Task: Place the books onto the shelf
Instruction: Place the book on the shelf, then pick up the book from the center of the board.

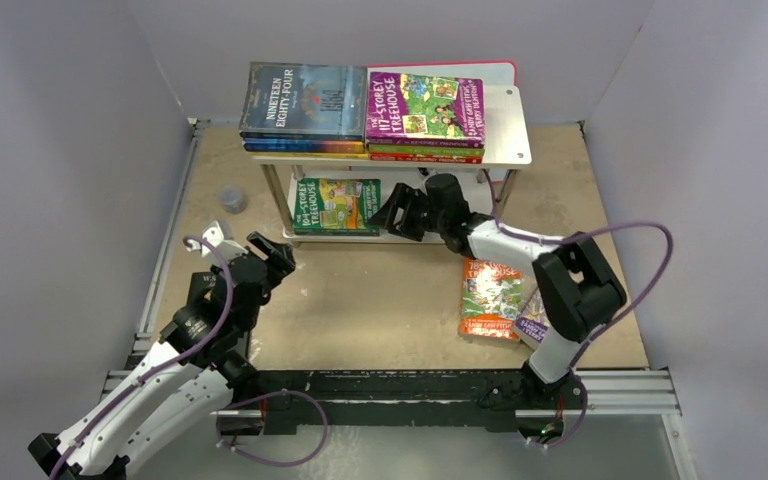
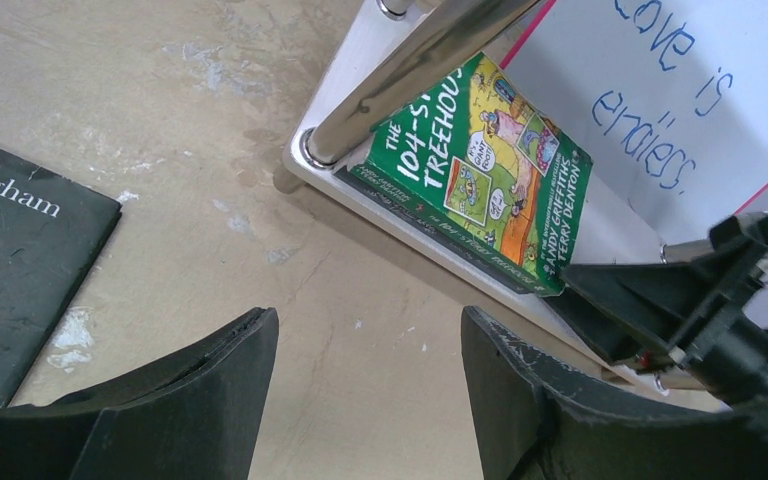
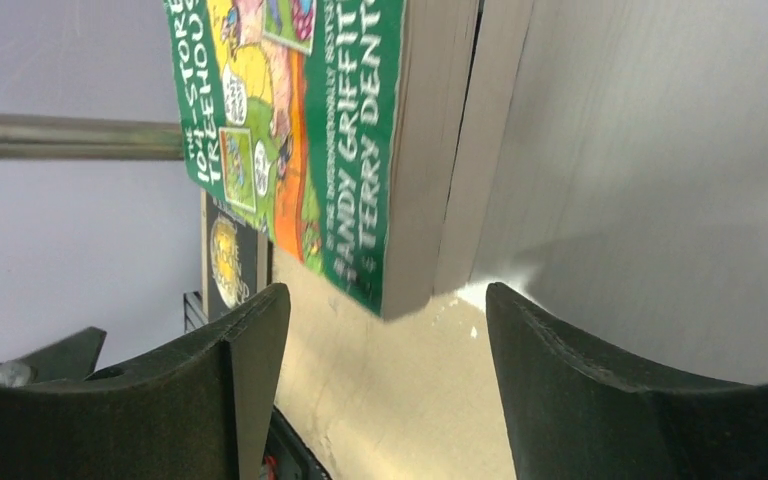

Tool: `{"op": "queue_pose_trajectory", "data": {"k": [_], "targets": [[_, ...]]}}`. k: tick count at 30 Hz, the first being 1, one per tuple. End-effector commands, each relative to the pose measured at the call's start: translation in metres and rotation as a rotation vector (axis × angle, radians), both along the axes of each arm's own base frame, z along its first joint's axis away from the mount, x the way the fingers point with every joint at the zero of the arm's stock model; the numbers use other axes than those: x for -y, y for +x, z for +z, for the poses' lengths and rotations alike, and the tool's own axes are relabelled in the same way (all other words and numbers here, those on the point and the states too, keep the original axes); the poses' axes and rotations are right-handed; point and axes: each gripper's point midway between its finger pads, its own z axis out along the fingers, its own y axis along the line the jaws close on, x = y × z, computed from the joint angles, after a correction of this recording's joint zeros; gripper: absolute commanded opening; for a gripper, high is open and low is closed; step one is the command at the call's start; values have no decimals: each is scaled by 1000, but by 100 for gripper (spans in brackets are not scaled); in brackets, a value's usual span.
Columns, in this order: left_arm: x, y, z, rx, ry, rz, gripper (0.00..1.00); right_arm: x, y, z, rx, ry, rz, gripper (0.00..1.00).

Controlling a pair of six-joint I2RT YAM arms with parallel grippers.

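Top external view, stock as seen.

- Shelf (image 1: 505, 130): is standing at 12 o'clock on the table (image 1: 380, 300), with two boards on thin metal legs.
- Upper board: is carrying two flat stacks side by side. The dark blue "Nineteen Eighty-Four" (image 1: 303, 98) is topping the stack at 9 o'clock. The purple "117-Storey Treehouse" (image 1: 425, 105) is topping the stack at 3 o'clock. The board's 3 o'clock end is showing bare.
- Lower board: is holding the green "104-Storey Treehouse" (image 1: 336, 205), lying flat toward the 9 o'clock end.
- Right gripper (image 1: 385, 212): is hovering at the lower board, just beside the green book on its 3 o'clock side. In the right wrist view the gripper (image 3: 385, 295) is standing released, with nothing between its fingers and the green book (image 3: 290, 120) beyond them.
- Left gripper (image 1: 275, 250): is hanging over the table at 8 o'clock, well apart from the shelf. In the left wrist view it (image 2: 368, 320) is likewise released and gripping nothing.
- Orange book (image 1: 490, 295): is lying flat on the table at 4 o'clock.
- Purple book (image 1: 532, 322): is lying just beside it, partly hidden under the right arm.
- Black book (image 2: 20, 260): is lying on the table, showing at 9 o'clock in the left wrist view.
- Pink-edged white board (image 1: 460, 68): is standing behind the shelf.
- Small grey round object (image 1: 231, 199): is sitting at 10 o'clock, too small to identify.
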Motion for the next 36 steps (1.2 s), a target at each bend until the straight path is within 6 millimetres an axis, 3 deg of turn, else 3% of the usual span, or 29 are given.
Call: {"op": "queue_pose_trajectory", "data": {"k": [1,5,13,20,27,30,36], "targets": [[2,3,3,12,-1,-5,67,26,-2,29,163,-72,-59,74],[4,3,4,18,-2,-19,69,55,-10,32,257,-150,-114,76],[14,5,4,39,-29,-63,72,114,-54,-3,285,-297,-188,75],[41,8,1,78,-110,-169,72,175,-77,-19,145,-433,-433,74],[63,13,-1,90,-155,-248,71,249,-100,-17,31,-683,-717,75],[66,14,-2,83,-153,-255,71,278,-107,-25,-28,-762,-810,83],[69,14,-3,79,-155,-270,71,306,-101,-42,-132,-752,-836,88]]}}
